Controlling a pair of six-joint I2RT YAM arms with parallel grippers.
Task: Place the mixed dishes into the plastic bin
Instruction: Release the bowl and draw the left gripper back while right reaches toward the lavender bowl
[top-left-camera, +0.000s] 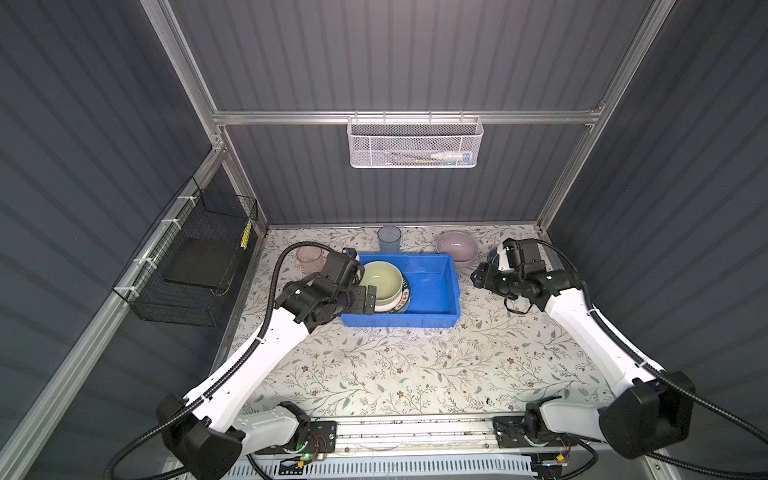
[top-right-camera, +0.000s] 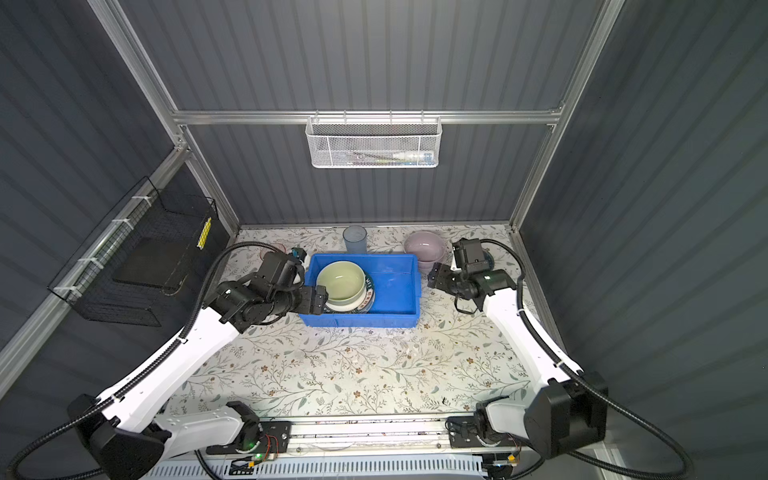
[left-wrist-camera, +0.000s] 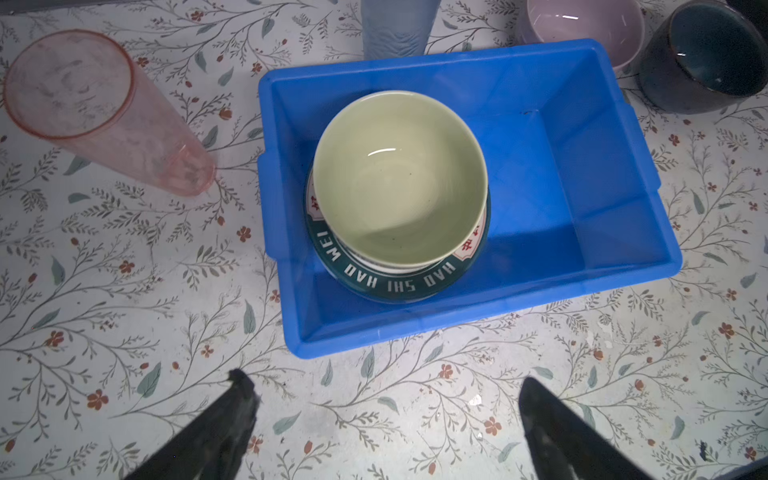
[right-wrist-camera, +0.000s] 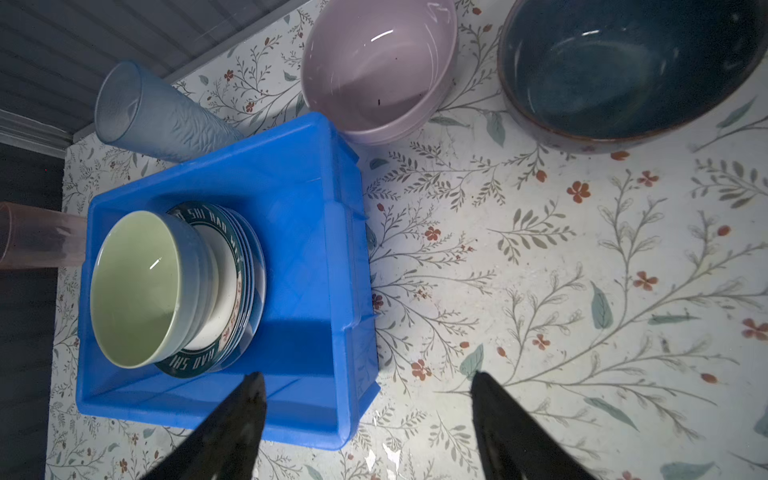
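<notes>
Wrist views: left gripper (left-wrist-camera: 383, 378) spread wide, empty, at left end of blue bin (left-wrist-camera: 623, 174); right gripper (right-wrist-camera: 365, 374) spread, empty, near its right end. Inside, green bowl (left-wrist-camera: 399, 178) atop stacked plates (left-wrist-camera: 399, 286); outside, pink tumbler (left-wrist-camera: 104, 112), blue tumbler (left-wrist-camera: 395, 25), pink bowl (right-wrist-camera: 378, 62), dark-blue bowl (right-wrist-camera: 623, 62)

You had a pale green bowl (left-wrist-camera: 399, 178) on a dark-green, white-lettered plate (left-wrist-camera: 399, 284) in a bright blue bin (left-wrist-camera: 602, 187); the tabletop (left-wrist-camera: 124, 291) showed a leafy floral print.
</notes>
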